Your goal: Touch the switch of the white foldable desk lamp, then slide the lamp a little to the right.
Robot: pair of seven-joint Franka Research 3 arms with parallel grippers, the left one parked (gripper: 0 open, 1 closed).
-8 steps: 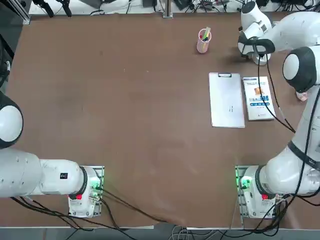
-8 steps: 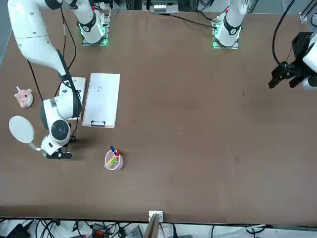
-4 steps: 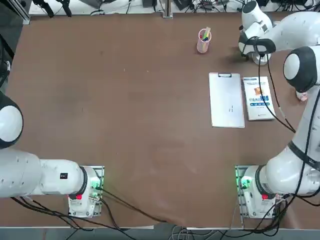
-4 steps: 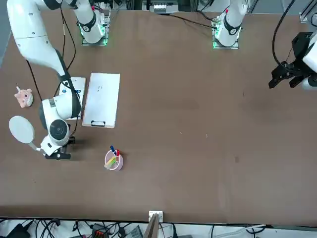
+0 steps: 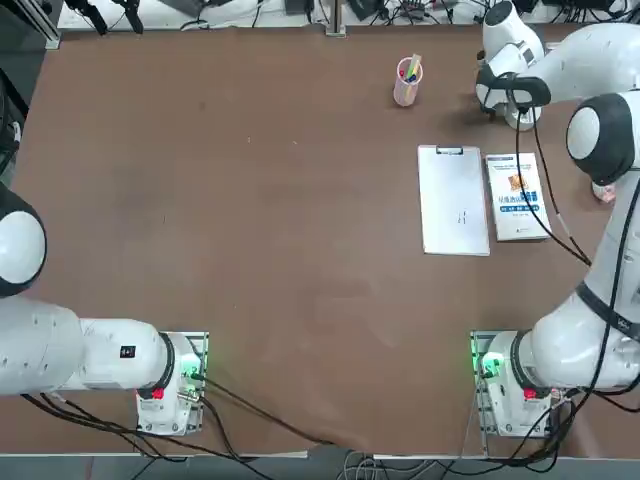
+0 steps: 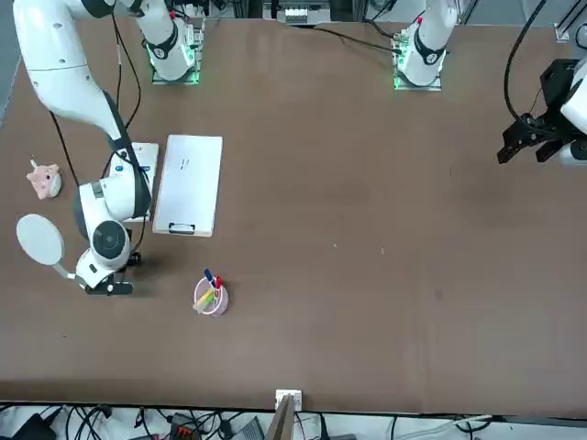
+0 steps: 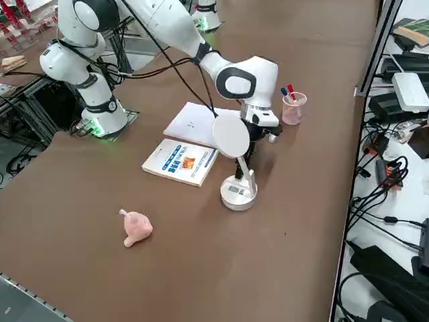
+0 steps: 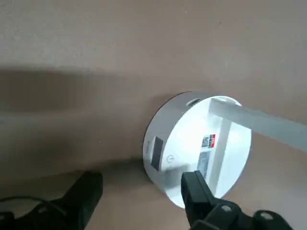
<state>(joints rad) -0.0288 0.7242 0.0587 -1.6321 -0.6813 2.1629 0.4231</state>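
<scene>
Right tool (image 8: 144,191) low, fingers apart

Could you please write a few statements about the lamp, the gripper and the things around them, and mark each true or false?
1. The right gripper is open, with one finger over the round disc base of the white foldable desk lamp. True.
2. The pink pen cup lies tipped over on the brown table. False: it stands upright with pens inside.
3. The white clipboard and the blue-and-white booklet lie side by side. True.
4. The small pink soft toy sits on the booklet. False: it lies on the bare table, apart from it.
5. The lamp's head is a round disc. True.
</scene>
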